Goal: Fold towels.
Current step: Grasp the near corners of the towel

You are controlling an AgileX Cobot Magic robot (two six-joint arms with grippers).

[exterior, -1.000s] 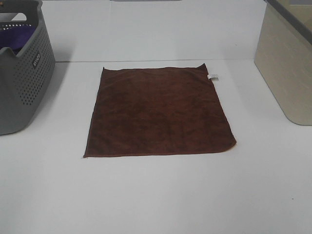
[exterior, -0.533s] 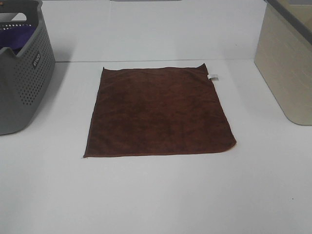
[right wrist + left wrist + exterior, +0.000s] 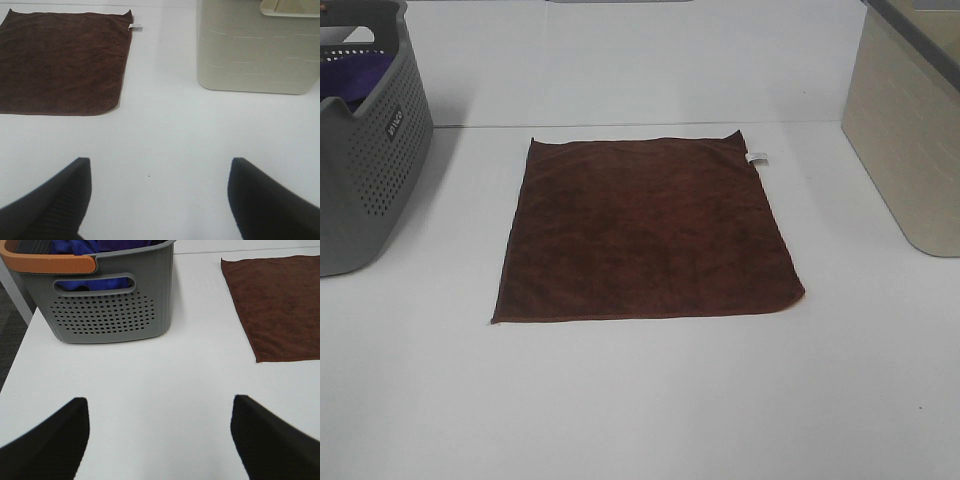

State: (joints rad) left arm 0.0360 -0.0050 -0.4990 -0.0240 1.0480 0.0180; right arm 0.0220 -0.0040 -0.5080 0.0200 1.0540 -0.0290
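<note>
Plainly, neither arm shows in the high view. Each gripper appears only in its own wrist camera.

The left gripper (image 3: 159, 409) hovers over bare white tabletop (image 3: 640, 400) with its two black fingers (image 3: 55, 440) spread wide and nothing between them. Ahead of these fingers stands a grey perforated plastic laundry basket (image 3: 110, 310) with an orange handle (image 3: 50, 262) on its rim. A purple-blue cloth (image 3: 75, 246) is bundled inside it. The basket is well apart from the fingertips.

The dark reddish-brown, square terry-cloth towel (image 3: 645, 230) lies flat and fully unfolded in the middle of the table. From the left fingers it sits ahead and off toward the table's middle, beside the basket but not touching it. Its near corner is well clear of both fingertips.

The right gripper (image 3: 160, 169) likewise has its dark fingers (image 3: 260, 200) parted wide over empty table, gripping nothing. Ahead of them, toward the table's middle, is the same towel, with a small white tag (image 3: 132, 26) sticking out at its far corner on the side facing the right arm. Also ahead, on the outer side, stands a beige plastic bin (image 3: 255, 55) with a faint brick-like pattern on its wall. A strip of bare table separates it from the towel. No finger touches the cloth.
</note>
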